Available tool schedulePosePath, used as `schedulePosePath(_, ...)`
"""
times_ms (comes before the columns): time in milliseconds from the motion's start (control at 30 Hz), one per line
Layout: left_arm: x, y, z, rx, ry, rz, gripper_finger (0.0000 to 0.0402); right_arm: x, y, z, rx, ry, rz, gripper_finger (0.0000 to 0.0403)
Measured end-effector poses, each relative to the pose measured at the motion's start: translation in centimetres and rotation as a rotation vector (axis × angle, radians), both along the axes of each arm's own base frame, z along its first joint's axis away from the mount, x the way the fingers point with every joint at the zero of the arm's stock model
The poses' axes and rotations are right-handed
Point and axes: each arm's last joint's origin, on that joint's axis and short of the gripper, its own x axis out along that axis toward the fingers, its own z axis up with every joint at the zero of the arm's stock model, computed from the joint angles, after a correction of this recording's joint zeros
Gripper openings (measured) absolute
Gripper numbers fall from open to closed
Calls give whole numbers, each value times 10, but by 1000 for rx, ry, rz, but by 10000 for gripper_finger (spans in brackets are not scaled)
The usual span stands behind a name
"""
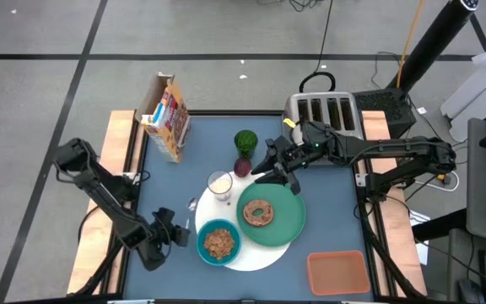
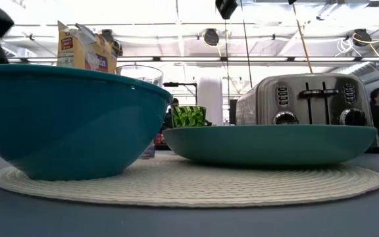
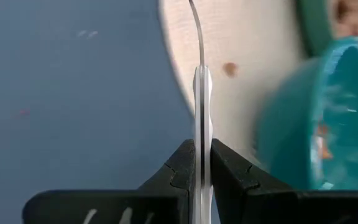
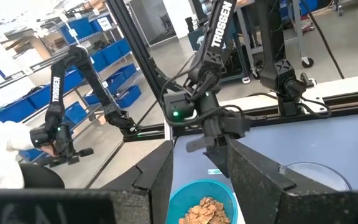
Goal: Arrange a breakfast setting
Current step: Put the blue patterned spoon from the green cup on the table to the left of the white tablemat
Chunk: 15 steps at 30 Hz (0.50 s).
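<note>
A dark blue tabletop (image 1: 327, 177) stands in a workshop with grey flooring, shelving and blue bins beyond it, and most of the setting is already laid on it.

Near the middle of the tabletop lies the large white round disc (image 1: 260, 253), a woven mat. On it sit the teal bowl (image 1: 219, 243), already filled with brown cereal, and the green dinner plate (image 1: 287, 221) just beside the bowl, with the brown bagel (image 1: 258, 212) resting on it. So the mat, plate, bowl and bagel look placed.

Just to the left of the bowl is the left hand (image 1: 178, 231), its fingers pressed together on the spoon (image 3: 201, 81). In the left wrist view the handle is pinched edge-on between the fingertips, and the spoon reaches out over the mat's rim, close beside the bowl. The spoon seems to be the piece in hand, yet to be laid down beside the bowl.

Farther back, the small clear milk glass (image 1: 220, 184) stands upright at the mat's far-left rim; whether it rests on the mat or just off it is hard to tell. Behind it lies the dark-red fruit (image 1: 242, 166) on the bare tabletop, off the mat, so it may yet need placing. The right hand (image 1: 282, 175) hovers near the plate's far rim, just beside the fruit, fingers spread and holding nothing.

Farthest back are a green cup (image 1: 245, 141), a cereal box (image 1: 165, 116) and a silver toaster (image 1: 325, 112). An orange tray (image 1: 339, 272) sits at the front right corner.
</note>
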Motion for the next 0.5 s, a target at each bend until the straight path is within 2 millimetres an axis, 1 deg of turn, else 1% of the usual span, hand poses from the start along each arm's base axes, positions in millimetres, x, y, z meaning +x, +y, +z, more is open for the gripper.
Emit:
schedulePosePath(100,-2,2,-8,-18,25,30,37,0,0,0,0,0,0,144)
schedulePosePath(200,-4,4,-10,-44,26,63,37,0,0,0,0,-1,0,144)
schedulePosePath(333,-2,6,-15,-83,15,71,37,0,0,0,-1,-5,0,144)
schedulePosePath(500,2,13,-20,-149,61,86,37,0,0,0,-1,-4,0,144)
